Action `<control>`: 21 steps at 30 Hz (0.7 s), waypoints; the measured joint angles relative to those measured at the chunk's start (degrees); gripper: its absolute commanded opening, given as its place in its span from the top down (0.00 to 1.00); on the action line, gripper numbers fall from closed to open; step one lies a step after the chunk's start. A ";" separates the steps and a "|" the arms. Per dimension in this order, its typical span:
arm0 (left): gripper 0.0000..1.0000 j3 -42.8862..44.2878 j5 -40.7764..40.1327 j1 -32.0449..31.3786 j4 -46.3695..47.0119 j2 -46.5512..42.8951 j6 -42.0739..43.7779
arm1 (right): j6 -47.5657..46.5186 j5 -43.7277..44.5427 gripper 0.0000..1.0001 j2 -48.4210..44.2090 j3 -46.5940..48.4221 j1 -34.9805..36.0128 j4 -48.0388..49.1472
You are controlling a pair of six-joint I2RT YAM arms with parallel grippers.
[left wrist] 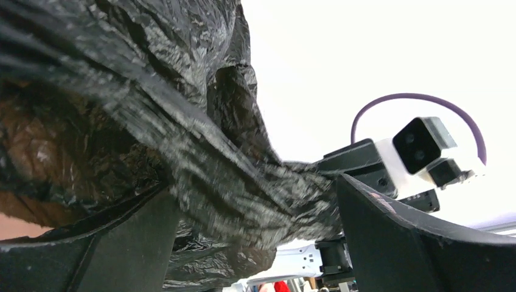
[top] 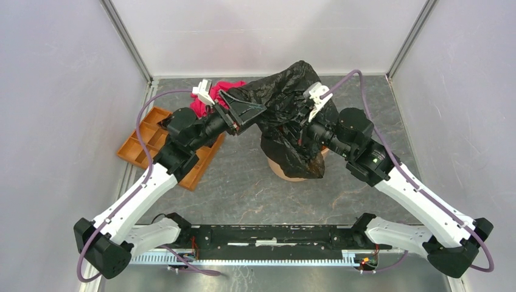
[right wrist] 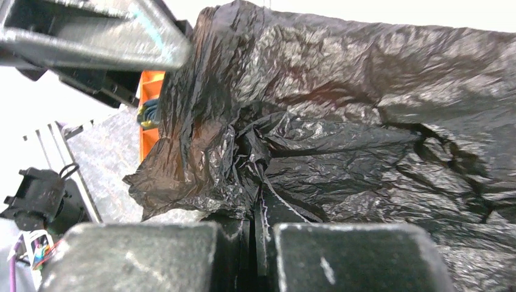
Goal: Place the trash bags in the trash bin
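One trash bag (top: pixel 286 97), black creased film, is on hand; whether a second is bundled in it cannot be told.

Item 1, at 9 o'clock of the trash bin (top: pixel 286 174): flat orange tray (top: pixel 157 146) with square compartments, lying partly under the left arm.

Item 2, at 11 o'clock: pink-red cloth (top: pixel 214 97), bunched just behind the left wrist.

Item 3: left end effector (top: pixel 252 112), released. Its jaws stand wide with a twisted fold of the bag running between them. Contact with that fold cannot be told.

Item 4, centre: the trash bag is lifted into a peak and draped over the trash bin. It is wider than the bin, and its film hangs down the outside wall at 6 o'clock. Only a strip of terracotta base shows. How much film lies inside the rim is hidden.

Item 5, at 12 o'clock: right end effector (right wrist: pixel 258 243), clenched on a gathered pinch of the bag, which carries the weight of the film.

Hazards, as judged:
- If the right end effector lets go from this position, the film outside the rim would likely pull the rest down onto the table (top: pixel 243 182).
- The fold between the open left jaws may snag as that arm moves and drag the bag off.
- A sideways tug on the taut film could tip the light bin.
- The cloth sits close enough to be caught by mistake.

Surface and room: grey stone-patterned table, pale plain walls (top: pixel 55 91) on three sides, metal posts at the far corners.
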 measured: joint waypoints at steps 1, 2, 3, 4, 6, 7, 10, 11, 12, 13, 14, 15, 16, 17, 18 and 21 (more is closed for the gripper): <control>0.05 0.24 0.00 0.00 0.26 0.50 -0.33 | 0.00 -0.92 0.99 0.00 -0.74 0.02 0.46; 0.13 0.42 -0.02 0.00 0.39 0.98 -0.72 | 0.00 -1.62 0.99 0.00 -1.38 0.02 0.63; 0.22 0.52 -0.02 0.00 0.42 1.42 -1.01 | 0.02 -2.58 0.99 0.00 -2.08 0.00 0.66; 0.29 0.52 -0.04 0.00 0.35 1.73 -1.11 | 0.02 -3.26 0.99 0.00 -2.60 0.02 0.66; 0.51 0.59 -0.20 -0.02 0.17 2.05 -1.18 | 0.00 -4.13 0.99 0.00 -3.23 0.02 0.66; 0.59 0.74 -0.42 -0.02 -0.15 2.12 -1.05 | -0.02 -4.66 0.95 -0.02 -3.43 0.02 0.63; 0.81 1.97 -1.46 -0.02 -2.19 2.12 0.11 | -0.28 -5.20 0.70 -0.15 -3.58 0.00 0.59; 0.87 2.67 -1.77 -0.02 -3.26 2.12 0.83 | -0.35 -5.27 0.62 -0.35 -3.58 0.02 0.57; 0.92 3.34 -2.25 -0.02 -4.42 2.12 1.53 | -0.44 -5.31 0.52 -0.63 -3.58 0.02 0.50; 0.97 4.11 -2.99 -0.02 -5.88 2.10 2.62 | -0.98 -5.25 0.45 -1.11 -3.58 0.02 0.35; 0.98 4.72 -3.43 -0.02 -7.19 2.10 3.74 | -1.81 -5.11 0.37 -1.90 -3.58 0.02 -0.02; 0.98 5.29 -4.22 -0.02 -8.72 2.10 4.74 | -2.16 -5.03 0.30 -2.56 -3.58 0.02 -0.37; 0.98 5.51 -4.57 -0.02 -9.51 2.10 5.33 | -2.27 -4.79 0.24 -2.99 -3.58 0.02 -0.70; 0.98 5.88 -5.18 -0.02 -10.99 2.10 6.32 | -2.84 -4.28 0.21 -3.87 -3.58 0.02 -1.33; 0.98 6.12 -5.81 -0.02 -12.35 2.10 7.26 | -3.26 -3.45 0.18 -4.72 -3.58 0.02 -1.95; 0.98 7.15 -6.99 -0.02 -16.76 2.25 10.80 | -5.22 0.52 0.09 -7.69 -3.32 0.02 -4.46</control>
